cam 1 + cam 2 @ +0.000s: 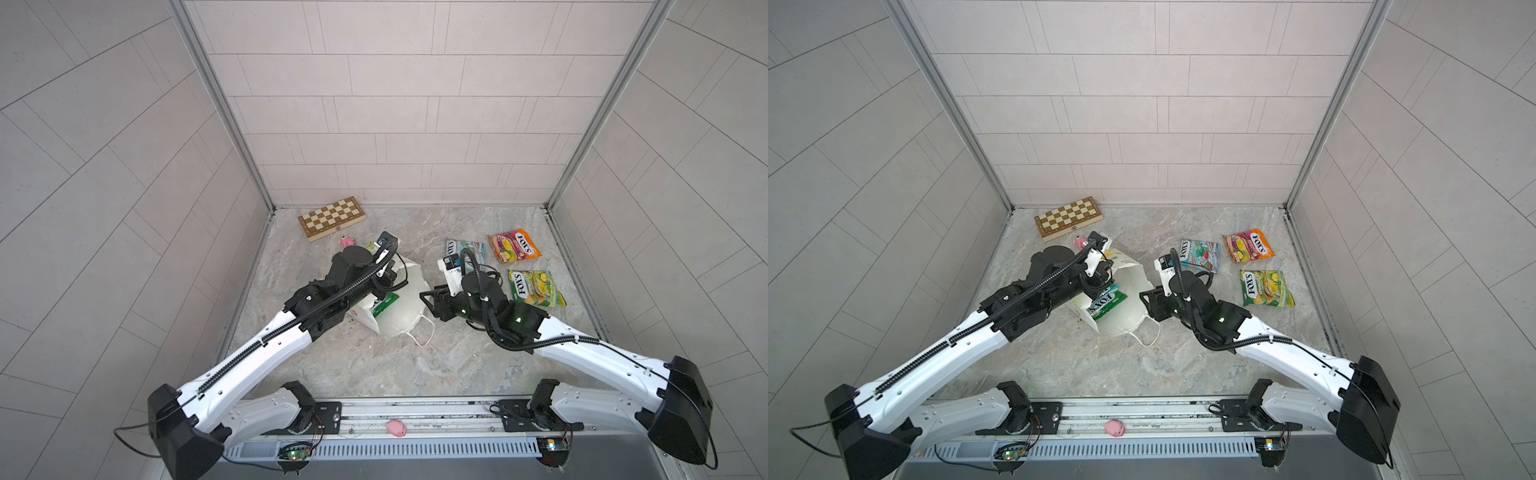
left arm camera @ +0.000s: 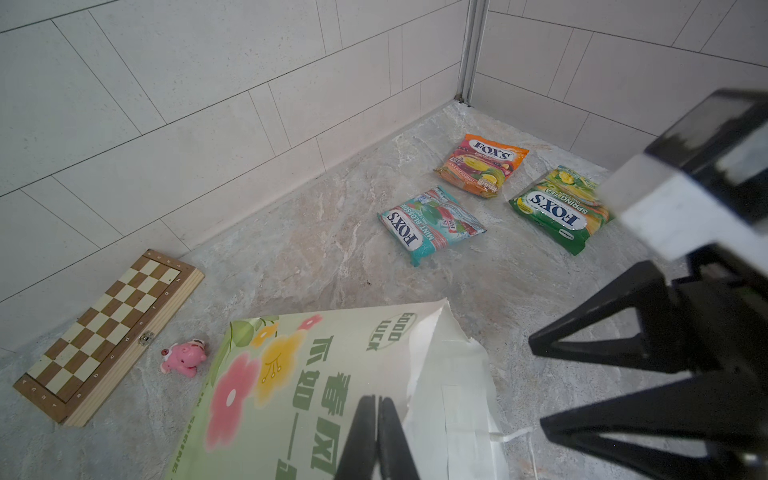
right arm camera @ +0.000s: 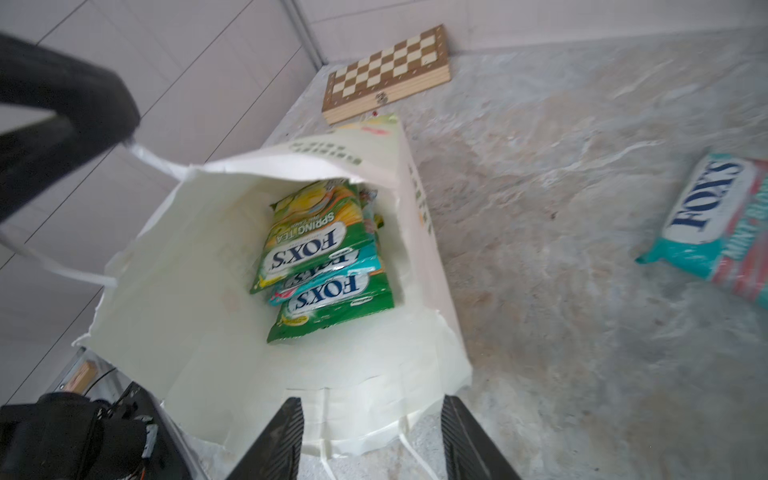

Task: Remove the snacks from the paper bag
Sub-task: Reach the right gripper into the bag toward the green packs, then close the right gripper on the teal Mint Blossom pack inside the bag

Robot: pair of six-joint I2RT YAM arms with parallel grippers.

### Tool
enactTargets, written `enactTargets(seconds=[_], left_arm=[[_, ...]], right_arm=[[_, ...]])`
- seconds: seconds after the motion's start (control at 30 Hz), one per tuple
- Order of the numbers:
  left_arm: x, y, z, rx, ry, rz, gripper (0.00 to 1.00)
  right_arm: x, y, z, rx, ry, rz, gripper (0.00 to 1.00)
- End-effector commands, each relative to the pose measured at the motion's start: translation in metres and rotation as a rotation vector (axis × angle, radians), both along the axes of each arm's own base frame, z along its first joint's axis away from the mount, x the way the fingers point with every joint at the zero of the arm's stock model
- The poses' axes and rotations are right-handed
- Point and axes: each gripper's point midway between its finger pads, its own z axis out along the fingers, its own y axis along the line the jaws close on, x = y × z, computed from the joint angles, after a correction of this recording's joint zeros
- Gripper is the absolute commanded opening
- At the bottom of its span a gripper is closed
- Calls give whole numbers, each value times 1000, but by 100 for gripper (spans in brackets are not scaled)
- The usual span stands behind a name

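Top views both showed the paper bag (image 1: 405,307) lying in the middle. The left gripper (image 2: 376,436) was pinched shut on its rim. Green and teal snacks (image 3: 324,257) sat inside. The right gripper (image 3: 372,400) was at its mouth, fingers apart, holding nothing. Farther right lay a teal packet (image 1: 1200,254), an orange packet (image 1: 1249,245) and a green packet (image 1: 1266,289).

Wht bag (image 1: 405,309), brn-cream chequered board (image 1: 331,219)

Bright, even light here, shadows barely showing on the surface (image 1: 374,365). Walls (image 1: 83,166) slant outward at the top views' edges. Right wrist view smeared; my left pincer (image 2: 378,402) looms blurred up close.
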Motion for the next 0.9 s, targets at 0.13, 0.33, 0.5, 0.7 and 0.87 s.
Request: enactTargets(seconds=[0.13, 0.33, 0.5, 0.7, 0.87], left_arm=[[-4, 7, 11, -46, -30, 26, 0], [-1, 13, 12, -60, -31, 73, 0], [1, 12, 10, -69, -14, 84, 0], [3, 13, 8, -69, -9, 102, 0], [4, 13, 6, -73, -3, 104, 0]], right_arm=[[-20, 56, -14, 68, 63, 112, 53], [-25, 94, -41, 17, 119, 142, 53], [-24, 113, -57, -2, 146, 137, 52], [5, 119, -63, 30, 167, 2, 53], [26, 126, -61, 107, 230, -111, 50]])
